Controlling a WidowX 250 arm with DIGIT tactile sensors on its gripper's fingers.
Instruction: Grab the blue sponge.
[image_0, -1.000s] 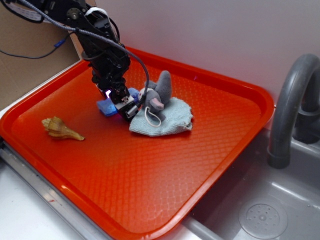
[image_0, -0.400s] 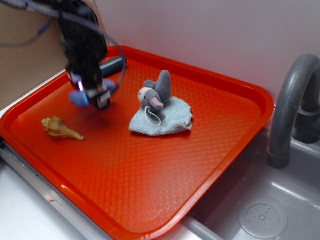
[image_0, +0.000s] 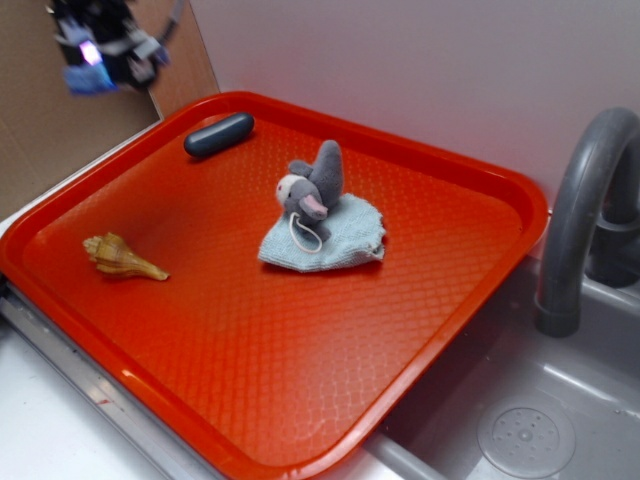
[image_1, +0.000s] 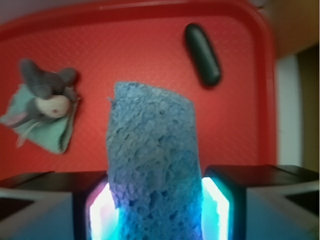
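Observation:
The blue sponge (image_1: 152, 165) fills the middle of the wrist view, porous and rough, squeezed between my two glowing pads (image_1: 216, 202). My gripper (image_1: 156, 207) is shut on it. In the exterior view my gripper (image_0: 100, 50) is high at the top left, above and beyond the tray's far left corner, with the blue sponge (image_0: 88, 80) hanging from it, blurred.
The orange tray (image_0: 470, 300) holds a dark grey oval bar (image_0: 218, 134) at the back left, a grey plush toy (image_0: 312, 190) on a pale blue-grey cloth (image_0: 335, 240), and a seashell (image_0: 122, 258) at the left. A grey faucet (image_0: 580, 200) and sink (image_0: 520, 430) lie to the right.
My gripper has risen off the tray and moved up and to the left, carrying the blue sponge. The dark grey bar has come into sight.

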